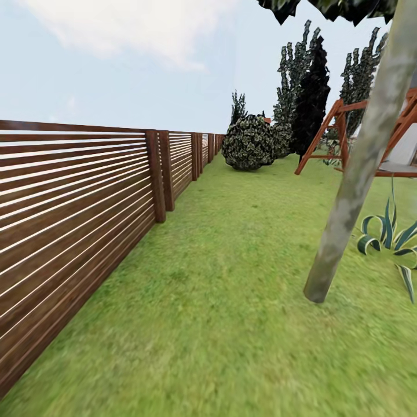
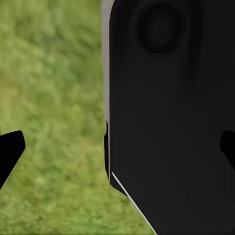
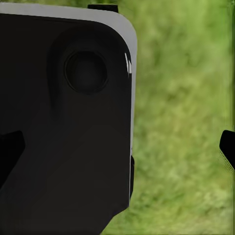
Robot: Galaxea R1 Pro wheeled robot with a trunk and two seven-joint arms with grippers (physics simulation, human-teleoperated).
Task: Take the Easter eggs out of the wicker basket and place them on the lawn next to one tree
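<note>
Still, with both claws spread wide and empty over the lawn [image 1: 220, 301], steer past the tree [image 1: 359, 168] to seek the basket.

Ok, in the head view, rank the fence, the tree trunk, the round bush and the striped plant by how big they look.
1. Fence
2. Tree trunk, though nearness inflates it
3. Round bush
4. Striped plant, cut by the frame edge, so its place against the bush is unsure

Left wrist camera. A large black body panel [image 2: 166, 112] of the robot, pale-edged and bearing a round recess, lies between the two dark fingertips [image 2: 10, 152] of the left gripper [image 2: 117, 152], which stand wide apart. Beside the panel, blurred green lawn [image 2: 54, 98] forms the background beneath the gripper.
</note>
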